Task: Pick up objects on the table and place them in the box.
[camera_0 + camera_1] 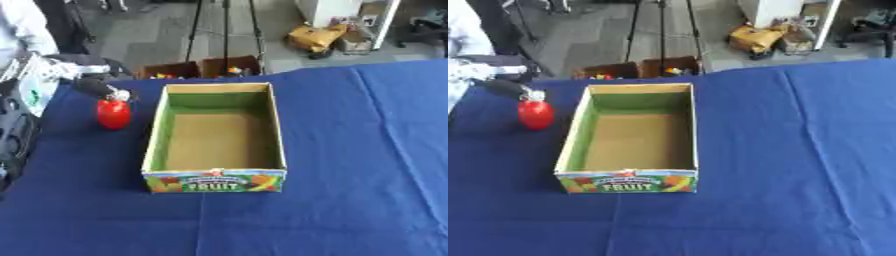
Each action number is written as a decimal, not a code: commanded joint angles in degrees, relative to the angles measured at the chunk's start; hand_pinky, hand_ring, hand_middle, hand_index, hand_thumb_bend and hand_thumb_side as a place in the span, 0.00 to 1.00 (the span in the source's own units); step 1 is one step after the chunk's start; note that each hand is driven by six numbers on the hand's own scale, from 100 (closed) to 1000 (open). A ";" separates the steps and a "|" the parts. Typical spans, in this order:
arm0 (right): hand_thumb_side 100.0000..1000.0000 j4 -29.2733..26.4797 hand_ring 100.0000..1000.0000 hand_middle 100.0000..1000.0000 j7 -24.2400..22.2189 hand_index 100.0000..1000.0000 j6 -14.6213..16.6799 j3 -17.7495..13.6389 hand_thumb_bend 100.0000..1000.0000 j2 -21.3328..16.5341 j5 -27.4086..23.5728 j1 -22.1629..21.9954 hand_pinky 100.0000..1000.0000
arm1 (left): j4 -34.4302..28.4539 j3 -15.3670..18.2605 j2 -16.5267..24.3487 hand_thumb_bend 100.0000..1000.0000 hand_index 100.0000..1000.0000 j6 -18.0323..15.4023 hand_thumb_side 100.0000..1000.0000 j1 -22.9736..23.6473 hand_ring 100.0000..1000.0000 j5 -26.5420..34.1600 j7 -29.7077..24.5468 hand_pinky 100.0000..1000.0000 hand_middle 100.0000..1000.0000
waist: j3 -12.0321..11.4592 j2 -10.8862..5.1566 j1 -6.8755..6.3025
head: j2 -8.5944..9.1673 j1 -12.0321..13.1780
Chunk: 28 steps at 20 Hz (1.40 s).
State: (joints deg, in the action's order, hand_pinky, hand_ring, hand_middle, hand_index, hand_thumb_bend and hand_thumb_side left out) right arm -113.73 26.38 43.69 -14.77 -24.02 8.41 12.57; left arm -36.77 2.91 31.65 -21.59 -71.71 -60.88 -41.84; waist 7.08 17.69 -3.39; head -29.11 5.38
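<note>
Left hand (98,85) is reaching onto the blue table (350,165); fingers' state unclear, touching top of 1 glossy red object (113,114), standing beside open cardboard box (217,175).

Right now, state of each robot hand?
Left robot hand: at the top of the red object; open or closed cannot be told.
Right robot hand: not in view.

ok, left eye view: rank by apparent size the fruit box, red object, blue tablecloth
1. blue tablecloth
2. fruit box, open and empty
3. red object, left of the box; something dark and blurred touches its top.
</note>
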 commanded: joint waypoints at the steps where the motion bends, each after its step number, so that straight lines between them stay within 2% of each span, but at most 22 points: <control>1: 0.94 -0.86 0.76 0.63 0.58 0.82 0.91 -0.13 0.00 -1.19 -0.26 0.42 0.69 | -0.51 0.82 1.09 0.03 1.00 -5.22 0.57 -1.79 0.95 -0.81 -7.85 0.86 1.00 | 0.13 -0.88 0.19 | 0.78 0.22; 3: 0.93 -0.86 0.75 0.62 0.61 0.81 0.92 -0.14 0.00 -1.17 -0.27 0.42 0.69 | -0.56 1.03 1.13 0.13 1.00 -4.65 0.64 -1.78 0.99 -0.71 -8.53 0.90 1.00 | 0.18 -0.81 0.17 | 0.83 0.31; 10: 0.93 -0.86 0.75 0.62 0.85 0.81 0.79 -0.15 0.00 -1.05 -0.41 0.61 0.69 | -0.11 1.62 1.54 0.18 1.00 -2.43 0.67 -1.53 1.00 -0.57 -9.60 0.90 1.00 | 0.54 -0.63 -0.03 | 1.34 0.57; 13: 0.92 -0.86 0.75 0.61 0.96 0.81 0.77 -0.21 0.00 -1.01 -0.39 0.69 0.69 | 0.02 1.59 1.88 0.24 1.00 -1.80 0.67 -1.30 1.00 -1.77 -9.58 0.96 1.00 | 0.74 -0.41 -0.11 | 1.53 0.74; 16: 0.92 -0.86 0.75 0.61 1.10 0.81 0.72 -0.25 0.00 -0.93 -0.32 0.76 0.70 | 0.36 1.69 2.08 0.24 1.00 -1.00 0.66 -1.03 1.00 -4.24 -9.07 0.96 1.00 | 0.82 -0.16 -0.23 | 1.63 0.82; 21: 0.92 -0.86 0.75 0.60 1.24 0.81 0.68 -0.25 0.00 -0.91 -0.16 0.91 0.70 | 1.65 2.52 2.34 0.21 1.00 -0.27 0.65 -0.52 0.99 -6.23 -8.77 0.89 1.00 | 0.98 0.34 -0.45 | 1.94 1.12; 24: 0.92 -0.86 0.75 0.60 1.50 0.81 0.77 -0.28 0.00 -0.95 -0.07 1.05 0.70 | 2.18 3.21 3.07 0.17 1.00 0.34 0.63 -0.39 0.91 -5.96 -9.26 0.81 1.00 | 1.20 0.69 -0.51 | 2.43 1.65; 26: 0.91 -0.86 0.75 0.60 1.74 0.81 0.83 -0.40 0.00 -0.94 0.08 1.03 0.70 | 2.30 3.43 3.63 0.12 1.00 0.85 0.57 -0.43 0.93 -5.93 -9.80 0.83 1.00 | 1.32 0.91 -0.53 | 2.55 1.93; 28: 0.91 -0.86 0.75 0.59 1.96 0.81 0.82 -0.48 0.00 -0.87 0.28 1.01 0.70 | 2.37 3.41 3.91 0.10 1.00 1.20 0.56 -0.54 0.93 -6.27 -10.05 0.83 1.00 | 1.36 1.16 -0.56 | 2.55 2.12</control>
State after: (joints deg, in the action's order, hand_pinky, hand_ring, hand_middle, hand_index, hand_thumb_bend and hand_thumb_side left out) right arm -113.73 27.02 43.52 -14.81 -23.96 8.45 13.12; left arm -33.95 5.87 33.24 -16.24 -71.12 -66.87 -47.19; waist 8.41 19.89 -4.11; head -27.17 7.19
